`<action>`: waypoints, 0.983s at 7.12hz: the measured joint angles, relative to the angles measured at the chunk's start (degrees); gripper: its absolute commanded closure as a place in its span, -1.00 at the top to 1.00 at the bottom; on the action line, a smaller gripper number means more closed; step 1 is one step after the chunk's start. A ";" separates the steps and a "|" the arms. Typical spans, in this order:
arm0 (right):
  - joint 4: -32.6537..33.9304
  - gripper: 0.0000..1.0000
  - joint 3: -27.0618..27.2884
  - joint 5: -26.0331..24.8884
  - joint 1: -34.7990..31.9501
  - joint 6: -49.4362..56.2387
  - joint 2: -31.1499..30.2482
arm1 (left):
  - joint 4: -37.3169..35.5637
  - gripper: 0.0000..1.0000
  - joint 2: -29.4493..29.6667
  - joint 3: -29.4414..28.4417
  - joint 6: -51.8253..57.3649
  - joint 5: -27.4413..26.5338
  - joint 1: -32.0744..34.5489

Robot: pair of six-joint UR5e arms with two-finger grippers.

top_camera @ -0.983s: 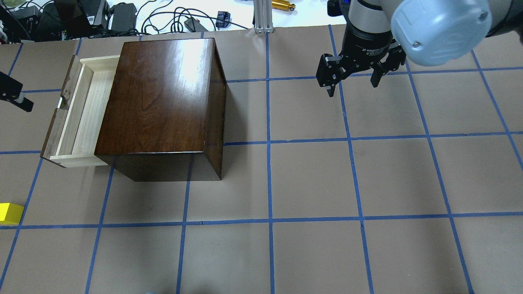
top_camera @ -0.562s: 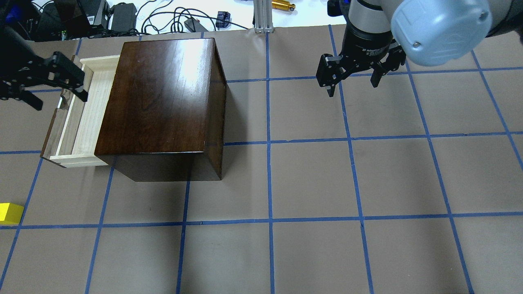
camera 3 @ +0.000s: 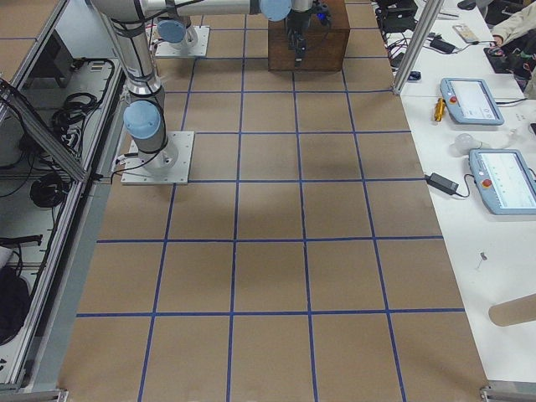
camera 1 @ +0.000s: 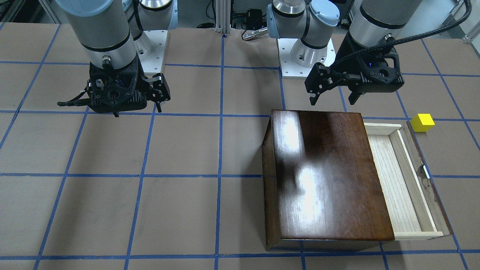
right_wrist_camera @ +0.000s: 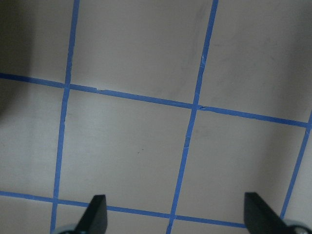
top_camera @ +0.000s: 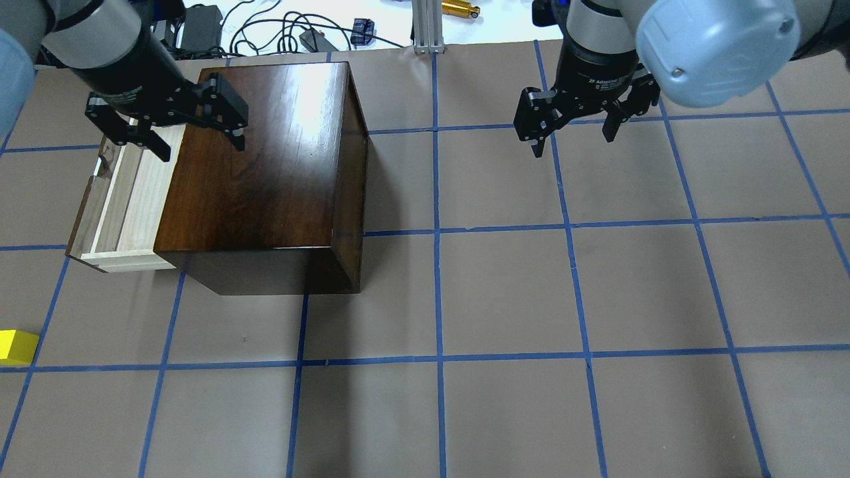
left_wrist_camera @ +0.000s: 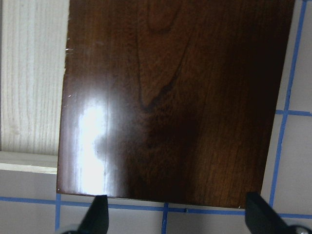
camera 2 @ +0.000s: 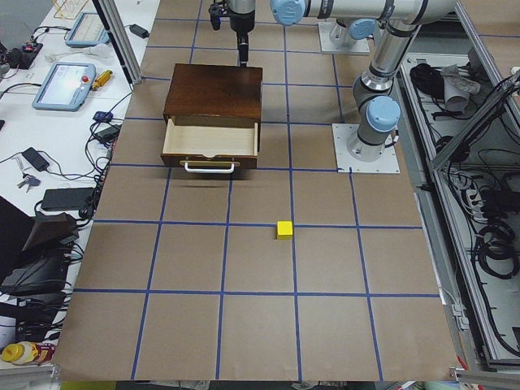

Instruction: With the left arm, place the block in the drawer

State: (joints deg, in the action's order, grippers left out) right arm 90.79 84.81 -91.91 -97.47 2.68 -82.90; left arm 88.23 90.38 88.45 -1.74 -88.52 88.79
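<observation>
Left tool point(top_camera: 200, 145) hangs open and empty over the wooden box point(top_camera: 265, 179); the yellow block point(top_camera: 16, 346) lies on the surface point(top_camera: 505, 292), apart from the open drawer point(top_camera: 123, 199).

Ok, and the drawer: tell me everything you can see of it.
The drawer is a shallow pale-wood tray with a dark brown front and a small white handle. It stands pulled partway out of the glossy dark wooden box, level, and nothing lies in the part that shows. The open left gripper hovers above without touching it; the yellow block sits outside, apart from it.
</observation>
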 measured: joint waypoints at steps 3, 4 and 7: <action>0.00 1.00 0.00 -0.02 0.00 -0.02 0.02 | -0.75 1.00 -0.01 0.11 0.29 -0.13 0.88; 0.00 1.00 0.00 -0.02 0.00 0.02 0.02 | -0.77 1.00 -0.12 0.11 0.37 -0.15 0.88; 0.00 1.00 0.00 -0.02 0.00 0.01 0.02 | -0.38 1.00 -1.16 0.17 6.37 -0.36 -0.61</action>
State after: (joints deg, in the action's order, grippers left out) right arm 90.79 84.81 -91.93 -97.47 2.69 -82.88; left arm 87.85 89.22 88.62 4.63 -88.88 88.18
